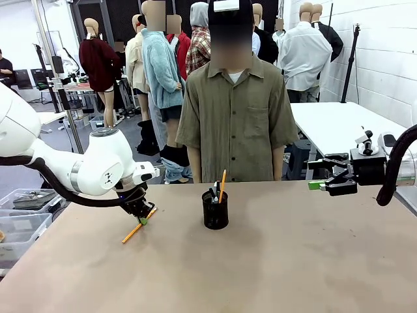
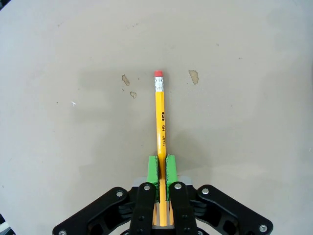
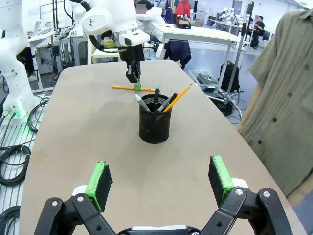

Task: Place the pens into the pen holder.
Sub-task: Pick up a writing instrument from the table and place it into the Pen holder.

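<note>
Open workshop behind, other tables and a person standing at the far edge; work surface is a bare brown tabletop [image 1: 293,261] with a few chipped spots.

Step in hand, as I read it: pickup of the last loose pencil. Left claw [image 2: 162,169] is down at the tabletop, green pads clamped on the yellow pencil [image 2: 160,122] near its middle. Shaft runs straight out ahead of the claw, pink eraser at the far tip. In the front view the pencil looks low and slanted under the left claw [image 1: 143,220]; can't tell if it's off the surface yet.

Right claw [image 3: 161,183] is wide apart, holding nothing, hovering above the tabletop well off to the side of the holder.

Pen holder [image 1: 215,210]: black mesh cup, upright, well apart from the left claw toward table centre, directly ahead of the right claw. Inside: another yellow pencil leaning out over the rim, a dark pen and a grey-tipped one; exact count is hard to tell.

Next move probably calls for lift, tilt the pencil towards vertical, carry over the holder rim, release. Risk: the pencil catching those already in the cup.
</note>
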Tool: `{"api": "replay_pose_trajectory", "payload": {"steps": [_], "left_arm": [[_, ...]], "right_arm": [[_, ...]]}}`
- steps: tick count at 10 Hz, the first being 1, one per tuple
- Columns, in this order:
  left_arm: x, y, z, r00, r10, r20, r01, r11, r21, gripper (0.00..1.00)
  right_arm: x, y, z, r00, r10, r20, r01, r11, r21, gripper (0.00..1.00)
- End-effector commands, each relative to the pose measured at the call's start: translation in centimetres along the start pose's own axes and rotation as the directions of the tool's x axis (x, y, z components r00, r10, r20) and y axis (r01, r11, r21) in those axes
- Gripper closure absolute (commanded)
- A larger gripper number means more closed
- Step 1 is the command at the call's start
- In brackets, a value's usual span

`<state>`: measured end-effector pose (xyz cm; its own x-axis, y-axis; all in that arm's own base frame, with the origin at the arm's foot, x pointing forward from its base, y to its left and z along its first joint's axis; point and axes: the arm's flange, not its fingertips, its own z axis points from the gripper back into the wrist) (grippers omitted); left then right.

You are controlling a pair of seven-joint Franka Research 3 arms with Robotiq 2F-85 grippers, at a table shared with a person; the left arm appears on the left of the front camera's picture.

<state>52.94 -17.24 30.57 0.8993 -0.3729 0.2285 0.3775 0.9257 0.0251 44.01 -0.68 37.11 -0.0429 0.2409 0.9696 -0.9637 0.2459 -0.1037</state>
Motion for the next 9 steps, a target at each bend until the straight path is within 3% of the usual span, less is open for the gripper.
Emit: {"api": "replay_pose_trajectory", "payload": {"steps": [1,3,5,8,9], "left_arm": [[-0.8,-0.5,-1.7,0.998,0.009,-0.055,-0.009,1.0,-0.003,1.0],[-1.4,-1.1,0.5,1.0,-0.014,0.015,0.014,1.0,-0.026,1.0],[-2.5,-1.7,4.7,0.989,-0.108,0.101,0.115,0.991,-0.071,1.0],[-3.0,-1.7,9.6,0.938,-0.271,0.216,0.309,0.936,-0.168,1.0],[-2.6,-1.2,10.9,0.908,-0.318,0.274,0.386,0.888,-0.249,1.0]], "right_arm": [[0.1,0.0,-0.2,1.0,0.006,0.0,-0.006,1.0,0.003,0.0],[0.1,0.0,-0.2,1.0,0.006,0.0,-0.006,1.0,0.003,0.0],[0.1,0.0,-0.2,1.0,0.006,0.0,-0.006,1.0,0.003,0.0],[0.1,0.0,-0.2,1.0,0.006,0.0,-0.006,1.0,0.003,0.0],[0.1,0.0,-0.2,1.0,0.006,0.0,-0.006,1.0,0.003,0.0]]}}
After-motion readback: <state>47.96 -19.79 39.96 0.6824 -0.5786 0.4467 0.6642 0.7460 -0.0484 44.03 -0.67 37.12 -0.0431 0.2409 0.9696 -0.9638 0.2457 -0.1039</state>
